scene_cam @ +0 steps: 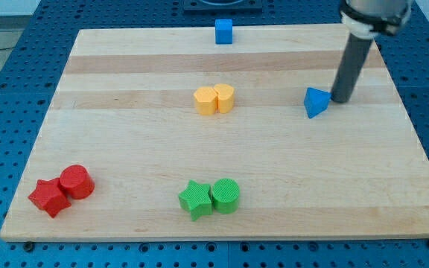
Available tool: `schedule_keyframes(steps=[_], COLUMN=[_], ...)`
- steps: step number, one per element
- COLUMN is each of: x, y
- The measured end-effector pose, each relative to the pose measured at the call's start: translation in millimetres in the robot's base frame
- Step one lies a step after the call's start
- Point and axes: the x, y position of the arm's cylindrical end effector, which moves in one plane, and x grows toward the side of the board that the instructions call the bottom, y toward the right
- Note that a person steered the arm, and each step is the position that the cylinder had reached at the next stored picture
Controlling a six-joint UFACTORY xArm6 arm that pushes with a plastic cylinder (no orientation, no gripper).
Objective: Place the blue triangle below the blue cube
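Observation:
The blue triangle [316, 102] lies on the wooden board at the view's right, in the upper half. The blue cube [223, 31] stands at the board's top edge, near the middle, well to the upper left of the triangle. My tip [341, 100] rests on the board just right of the blue triangle, touching or nearly touching its right side. The dark rod rises from it toward the view's top right.
A yellow pair, a hexagon-like block [205, 100] and a heart [224, 97], sits mid-board below the cube and left of the triangle. A green star [194, 199] and green cylinder [226, 196] lie at bottom middle. A red star [49, 197] and red cylinder [76, 182] lie bottom left.

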Motion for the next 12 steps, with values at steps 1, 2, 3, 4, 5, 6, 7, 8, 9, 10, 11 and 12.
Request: schedule_keyframes(steps=[1,2,3,4,5,6,7,8,9,10,11,12], x=[22,9,0,0,0,0,-1,-12,-20,-35,-54,-63], y=[-12,-12,-22,-46,-68,-86,-92,-95,-110,-128,-148,-173])
